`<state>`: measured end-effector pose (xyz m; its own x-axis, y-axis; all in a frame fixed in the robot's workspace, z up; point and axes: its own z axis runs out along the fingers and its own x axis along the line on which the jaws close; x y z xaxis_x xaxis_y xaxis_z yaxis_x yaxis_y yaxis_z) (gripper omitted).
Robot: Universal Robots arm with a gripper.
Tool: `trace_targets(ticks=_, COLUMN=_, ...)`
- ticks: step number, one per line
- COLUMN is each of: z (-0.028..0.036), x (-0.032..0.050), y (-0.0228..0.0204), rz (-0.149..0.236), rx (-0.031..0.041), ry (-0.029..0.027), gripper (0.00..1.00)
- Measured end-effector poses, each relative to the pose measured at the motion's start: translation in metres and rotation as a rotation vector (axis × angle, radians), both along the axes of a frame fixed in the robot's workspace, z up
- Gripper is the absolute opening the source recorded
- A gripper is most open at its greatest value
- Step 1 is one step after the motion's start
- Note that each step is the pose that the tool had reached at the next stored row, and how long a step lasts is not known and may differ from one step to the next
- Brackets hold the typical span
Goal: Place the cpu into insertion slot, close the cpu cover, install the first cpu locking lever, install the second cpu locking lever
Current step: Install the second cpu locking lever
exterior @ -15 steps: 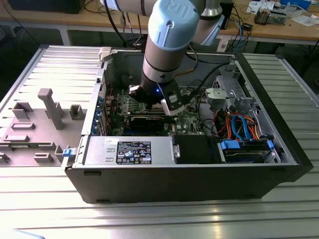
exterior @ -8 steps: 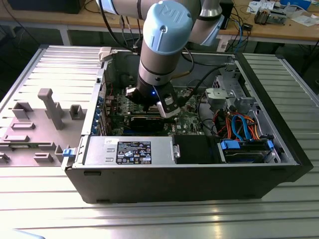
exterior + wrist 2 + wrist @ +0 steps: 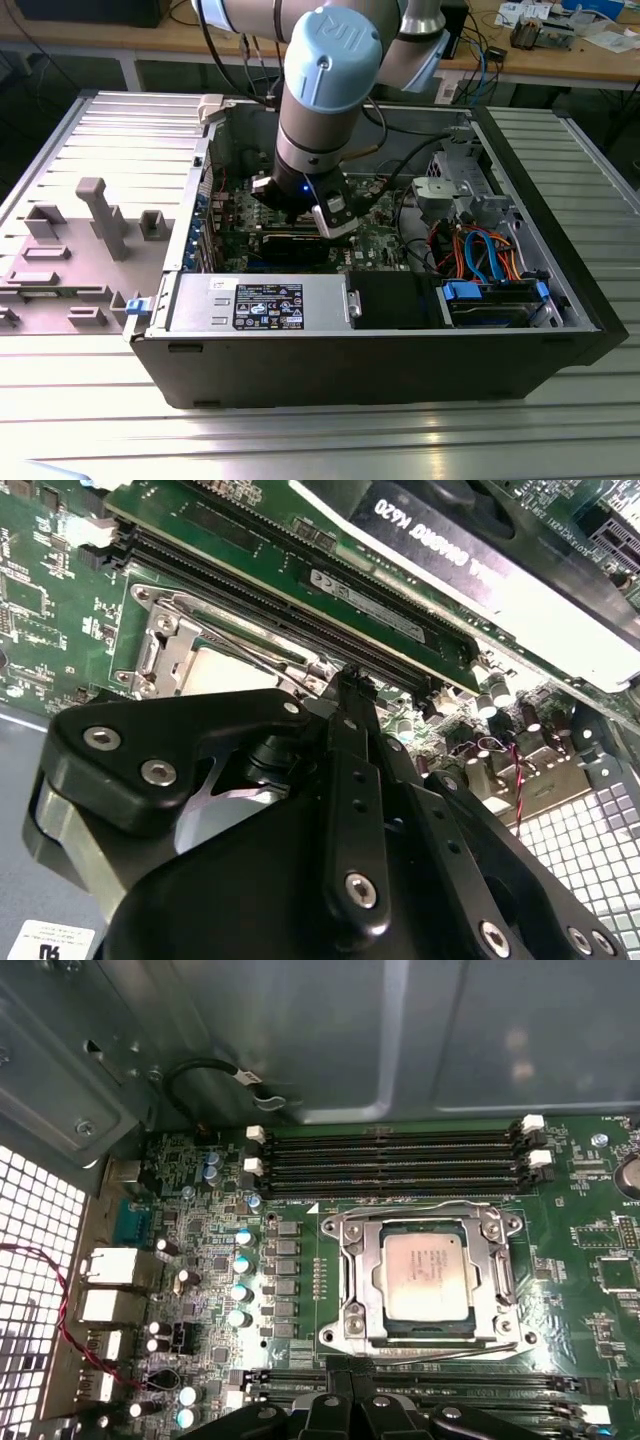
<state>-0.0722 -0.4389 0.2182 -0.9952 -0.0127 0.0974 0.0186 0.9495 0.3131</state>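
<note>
Arm: the grey-and-pale-blue robot arm [image 3: 325,90] reaches down into the open black computer case [image 3: 380,370], its wrist over the green circuit board [image 3: 385,240].
Gripper: the black two-finger gripper [image 3: 352,678] has its fingers together, tips meeting with nothing between them; in the first wrist view the tips [image 3: 350,1372] sit just beside the socket's near edge.
Cpu: the small square chip with a silver-grey metal top [image 3: 424,1272] lies flat in the insertion slot [image 3: 378,1332], the square socket with a silver rim, set in the green board.
Cpu cover: the thin silver frame plate with a square window [image 3: 360,1278] lies down around the chip; the chip top shows through the window.
Levers: a thin wire lever [image 3: 455,1353] runs along the socket edge nearest the gripper, its long axis parallel to the long black memory slots [image 3: 395,1155]; whether it is latched, I cannot tell.
Key relation: the socket lies just ahead of the fingertips, the near lever between tips and chip.
Progress (judgement): chip seated, cover closed; lever work is in hand.
</note>
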Motion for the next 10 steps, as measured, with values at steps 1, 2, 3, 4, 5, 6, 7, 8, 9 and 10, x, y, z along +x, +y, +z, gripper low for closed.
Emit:
trace_targets(ticks=1, z=-0.0006, x=-0.0010, y=0.0003, rz=-0.002, rx=0.0001, ry=0.0001, gripper=0.11)
trace_targets(ticks=2, z=-0.0008, x=-0.0018, y=0.0004, rz=-0.002, rx=0.0003, ry=0.0002, gripper=0.11)
trace_targets(ticks=3, z=-0.0016, x=-0.0028, y=0.0008, rz=-0.004, rx=0.0022, ry=0.0001, gripper=0.11)
trace_targets(ticks=4, z=-0.0027, x=-0.0031, y=0.0011, rz=-0.005, rx=0.0038, ry=0.0001, gripper=0.11)
trace_targets(ticks=5, z=-0.0038, x=-0.0031, y=0.0015, rz=-0.006, rx=0.0053, ry=0.0002, gripper=0.11)
trace_targets(ticks=6, z=-0.0045, x=-0.0032, y=0.0019, rz=-0.007, rx=0.0062, ry=0.0002, gripper=0.11)
trace_targets(ticks=7, z=-0.0052, x=-0.0032, y=0.0022, rz=-0.007, rx=0.0073, ry=0.0002, gripper=0.11)
trace_targets(ticks=8, z=-0.0061, x=-0.0034, y=0.0026, rz=-0.008, rx=0.0089, ry=0.0002, gripper=0.11)
trace_targets(ticks=9, z=-0.0067, x=-0.0035, y=0.0029, rz=-0.008, rx=0.0097, ry=0.0002, gripper=0.11)
trace_targets(ticks=10, z=-0.0074, x=-0.0037, y=0.0030, rz=-0.008, rx=0.0102, ry=0.0002, gripper=0.11)
